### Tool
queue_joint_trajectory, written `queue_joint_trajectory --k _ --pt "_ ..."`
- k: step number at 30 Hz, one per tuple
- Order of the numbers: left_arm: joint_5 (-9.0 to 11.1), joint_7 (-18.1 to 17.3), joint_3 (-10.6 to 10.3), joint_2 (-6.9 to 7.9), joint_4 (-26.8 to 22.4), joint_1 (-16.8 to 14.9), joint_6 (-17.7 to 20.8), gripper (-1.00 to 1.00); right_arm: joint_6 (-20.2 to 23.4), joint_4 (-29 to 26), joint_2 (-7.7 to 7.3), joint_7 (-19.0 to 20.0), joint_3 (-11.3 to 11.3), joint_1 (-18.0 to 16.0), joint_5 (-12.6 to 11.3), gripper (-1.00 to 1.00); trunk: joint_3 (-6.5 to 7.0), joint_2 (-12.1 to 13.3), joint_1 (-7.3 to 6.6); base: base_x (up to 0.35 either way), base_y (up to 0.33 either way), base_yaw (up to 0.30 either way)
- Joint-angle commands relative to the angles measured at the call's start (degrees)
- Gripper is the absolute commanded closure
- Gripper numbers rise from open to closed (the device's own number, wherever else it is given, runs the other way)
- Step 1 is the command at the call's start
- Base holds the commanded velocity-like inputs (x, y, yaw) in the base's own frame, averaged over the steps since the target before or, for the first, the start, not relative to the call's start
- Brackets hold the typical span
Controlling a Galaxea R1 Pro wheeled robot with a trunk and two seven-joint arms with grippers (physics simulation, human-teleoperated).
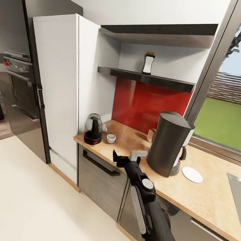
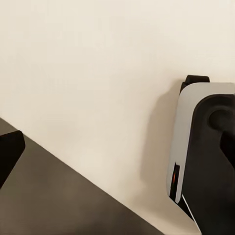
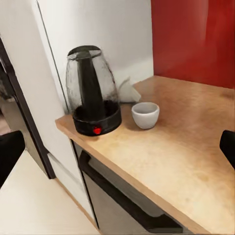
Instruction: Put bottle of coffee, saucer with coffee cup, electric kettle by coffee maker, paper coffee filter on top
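Fingers of the right gripper (image 1: pixel 118 160) are spread wide and hold nothing. They point at the electric kettle (image 3: pixel 93 93), at the left end of the kitchen countertop (image 3: pixel 181 161), close beside the coffee cup (image 3: pixel 145 114). I think its glass is slippery and breakable, so its looped handle is the safest hold.

Head view overlooks countertop (image 1: pixel 207 166); right wrist closer, sharing kettle (image 1: pixel 94 129)

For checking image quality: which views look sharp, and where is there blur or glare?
Head view: fairly sharp, with glare on the dark refrigerator. Right wrist view: electric kettle and coffee cup clear, soft shadows beneath them. Left wrist view: dim, soft, low in detail.
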Motion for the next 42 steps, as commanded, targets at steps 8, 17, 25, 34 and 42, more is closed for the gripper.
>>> queue_joint_trajectory --k 8,17,25,34,42 --pt "0.03 0.12 0.05 0.07 0.16 -0.04 -0.24 -1.00 3.91 14.17 0.01 -0.22 -2.65 -17.63 -4.68 -1.00 -0.14 -0.14 0.04 0.000 0.000 0.000" --pt "0.03 0.15 -0.02 -0.10 0.92 0.05 0.27 -1.00 4.25 19.90 0.01 0.12 -7.18 -23.24 -5.12 -1.00 -0.14 -0.14 0.04 0.000 0.000 0.000" --pt "0.03 0.15 0.06 -0.11 0.96 0.91 0.38 -1.00 4.27 20.36 0.01 0.40 -6.95 -23.35 -5.10 -1.00 -0.14 -0.14 0.04 0.000 0.000 0.000" --pt "0.05 0.15 0.08 -0.05 0.94 1.00 0.39 -1.00 4.27 20.38 0.01 0.47 -6.89 -23.35 -5.10 -1.00 -0.14 -0.14 0.04 0.000 0.000 0.000" --pt "0.25 0.16 0.45 0.19 0.06 0.85 -0.52 -1.00 4.27 20.47 0.01 0.47 -6.89 -23.35 -5.10 -1.00 -0.14 -0.14 0.04 0.115 0.002 0.000"
